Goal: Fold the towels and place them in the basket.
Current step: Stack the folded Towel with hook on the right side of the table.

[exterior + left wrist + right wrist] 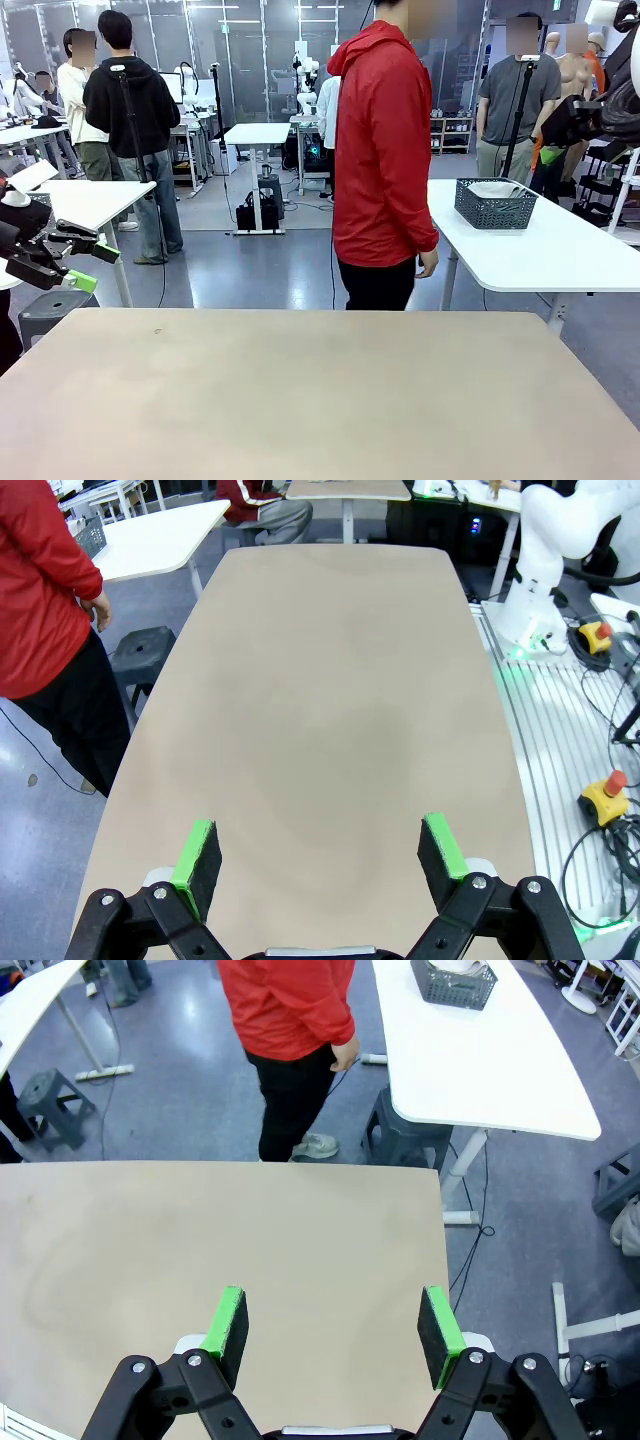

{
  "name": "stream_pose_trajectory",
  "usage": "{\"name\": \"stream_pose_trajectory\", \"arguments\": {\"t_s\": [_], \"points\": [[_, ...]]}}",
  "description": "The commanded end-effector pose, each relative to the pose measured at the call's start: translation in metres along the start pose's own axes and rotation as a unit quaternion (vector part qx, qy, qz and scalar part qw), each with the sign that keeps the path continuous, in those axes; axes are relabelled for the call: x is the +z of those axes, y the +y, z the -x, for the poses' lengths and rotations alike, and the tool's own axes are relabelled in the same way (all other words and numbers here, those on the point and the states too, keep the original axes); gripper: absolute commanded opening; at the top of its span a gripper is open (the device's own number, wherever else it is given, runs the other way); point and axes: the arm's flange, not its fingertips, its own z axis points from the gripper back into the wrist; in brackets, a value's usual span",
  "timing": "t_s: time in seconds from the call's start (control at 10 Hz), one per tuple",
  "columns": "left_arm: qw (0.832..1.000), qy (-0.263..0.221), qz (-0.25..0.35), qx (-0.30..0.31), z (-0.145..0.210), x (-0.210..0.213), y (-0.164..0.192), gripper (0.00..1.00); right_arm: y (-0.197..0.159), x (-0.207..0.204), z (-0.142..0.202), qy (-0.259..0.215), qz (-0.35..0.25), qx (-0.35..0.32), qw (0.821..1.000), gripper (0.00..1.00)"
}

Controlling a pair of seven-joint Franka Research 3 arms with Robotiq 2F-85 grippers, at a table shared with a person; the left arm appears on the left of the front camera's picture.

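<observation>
Green pads spread wide on the left gripper (pixel 320 855), nothing between them, hanging over the bare beige table (pixel 320 680). Right gripper (pixel 335 1325) likewise agape and empty above the table's far edge. Person (pixel 383 160) in red jacket stands beyond it, turned away. Basket (pixel 496 203) sits on the white table (pixel 540 250) behind, something pale inside.

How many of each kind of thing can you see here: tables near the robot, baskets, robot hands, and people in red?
Beige table: 1
White table holding the basket: 1
Wire basket: 1
Robot hands: 2, left hand and right hand, both open
People in red jackets: 2
Total: 7
</observation>
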Motion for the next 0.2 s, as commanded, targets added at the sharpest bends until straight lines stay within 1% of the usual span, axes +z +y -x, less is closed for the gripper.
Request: {"name": "stream_pose_trajectory", "arguments": {"t_s": [0.0,0.1], "points": [[1.000,-0.003,0.000,-0.001,-0.0009,0.0007,-0.0001,1.00,0.0005,0.0007,-0.0010,0.003,0.000,-0.003,1.000,0.86],[1.000,-0.003,0.000,-0.001,-0.0009,0.0007,-0.0001,1.00,0.0005,0.0007,-0.0010,0.003,0.000,-0.003,1.000,0.86]]}}
